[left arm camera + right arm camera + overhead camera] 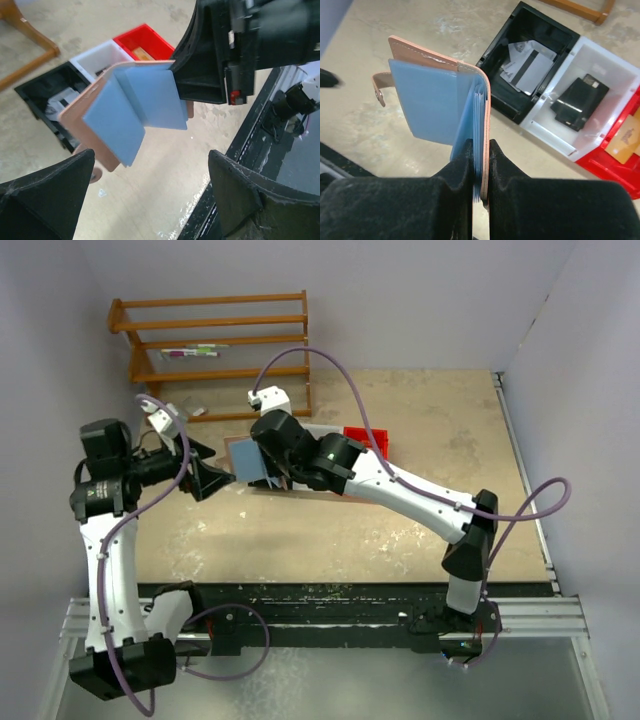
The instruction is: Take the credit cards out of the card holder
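Observation:
The card holder (435, 105), pinkish-brown with light blue sleeves and a small strap tab (380, 87), is held open above the table. My right gripper (481, 165) is shut on its lower edge, pinching the sleeves and one cover. No card shows between the blue sleeves. In the top view the holder (245, 462) sits between my right gripper (265, 468) and my left gripper (225, 480). My left gripper (150, 200) is open and empty, its fingers just short of the holder (130, 107). Grey-white cards (525, 65) lie in the black bin; a golden-tan card (626, 141) lies in the red bin.
Three bins stand in a row below the holder: black (495, 95), white (615, 80) with a black object in it, and red (615, 170). A wooden rack (215, 340) stands at the back left. The table's dark front rail (260, 130) is near.

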`<state>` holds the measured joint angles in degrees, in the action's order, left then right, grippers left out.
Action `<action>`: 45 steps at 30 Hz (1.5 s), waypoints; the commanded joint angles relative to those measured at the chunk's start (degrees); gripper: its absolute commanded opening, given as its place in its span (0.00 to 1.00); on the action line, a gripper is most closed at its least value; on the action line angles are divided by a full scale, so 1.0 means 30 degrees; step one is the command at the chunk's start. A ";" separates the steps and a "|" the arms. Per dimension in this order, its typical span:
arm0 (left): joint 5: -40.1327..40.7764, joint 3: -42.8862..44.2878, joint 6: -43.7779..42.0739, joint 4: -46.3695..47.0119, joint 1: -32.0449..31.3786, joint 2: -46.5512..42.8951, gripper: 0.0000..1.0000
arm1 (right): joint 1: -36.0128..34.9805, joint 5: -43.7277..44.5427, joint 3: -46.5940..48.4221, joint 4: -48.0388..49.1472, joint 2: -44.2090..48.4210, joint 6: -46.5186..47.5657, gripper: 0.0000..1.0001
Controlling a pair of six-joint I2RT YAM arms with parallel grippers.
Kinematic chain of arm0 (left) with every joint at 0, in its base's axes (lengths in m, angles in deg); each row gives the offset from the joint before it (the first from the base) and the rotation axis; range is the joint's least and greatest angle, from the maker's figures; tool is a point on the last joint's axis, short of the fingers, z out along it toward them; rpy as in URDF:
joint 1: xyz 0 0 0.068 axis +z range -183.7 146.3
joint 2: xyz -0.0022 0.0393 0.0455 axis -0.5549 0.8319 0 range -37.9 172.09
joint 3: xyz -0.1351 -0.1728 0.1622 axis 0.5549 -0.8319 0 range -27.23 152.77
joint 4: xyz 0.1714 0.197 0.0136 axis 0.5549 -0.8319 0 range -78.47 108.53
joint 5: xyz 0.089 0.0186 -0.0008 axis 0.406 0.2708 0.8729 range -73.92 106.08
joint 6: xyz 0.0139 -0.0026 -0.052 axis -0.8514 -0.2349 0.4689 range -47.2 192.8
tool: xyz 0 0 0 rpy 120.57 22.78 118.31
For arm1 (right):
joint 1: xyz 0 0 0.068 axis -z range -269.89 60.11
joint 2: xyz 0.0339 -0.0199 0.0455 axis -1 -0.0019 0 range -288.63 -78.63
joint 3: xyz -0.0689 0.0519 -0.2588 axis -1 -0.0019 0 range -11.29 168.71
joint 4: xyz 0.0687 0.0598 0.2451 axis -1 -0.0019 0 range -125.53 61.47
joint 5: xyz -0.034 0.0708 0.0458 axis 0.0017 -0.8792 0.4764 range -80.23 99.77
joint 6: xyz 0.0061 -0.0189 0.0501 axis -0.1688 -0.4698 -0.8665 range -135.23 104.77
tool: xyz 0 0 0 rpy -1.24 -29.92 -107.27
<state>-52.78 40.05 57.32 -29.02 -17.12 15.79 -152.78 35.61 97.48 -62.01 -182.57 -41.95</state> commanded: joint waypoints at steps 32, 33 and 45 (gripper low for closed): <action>0.7588 -0.2775 0.7134 0.7274 -0.5070 -0.1081 1.00 | -0.2165 0.6636 0.5234 -0.3722 -0.1296 0.1726 0.00; 0.8647 -0.2797 0.6972 0.7311 -0.5085 -0.1088 1.00 | -0.2178 0.6478 0.5166 -0.3648 -0.1183 0.1688 0.00; 0.3481 -0.2740 0.7762 0.6586 -0.5057 -0.0422 0.88 | -0.2021 0.0128 -0.0789 0.1123 0.3534 0.1498 0.00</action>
<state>-28.80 31.01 77.32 -10.24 -32.23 13.84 -159.19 41.01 96.71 -66.49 -177.63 -37.10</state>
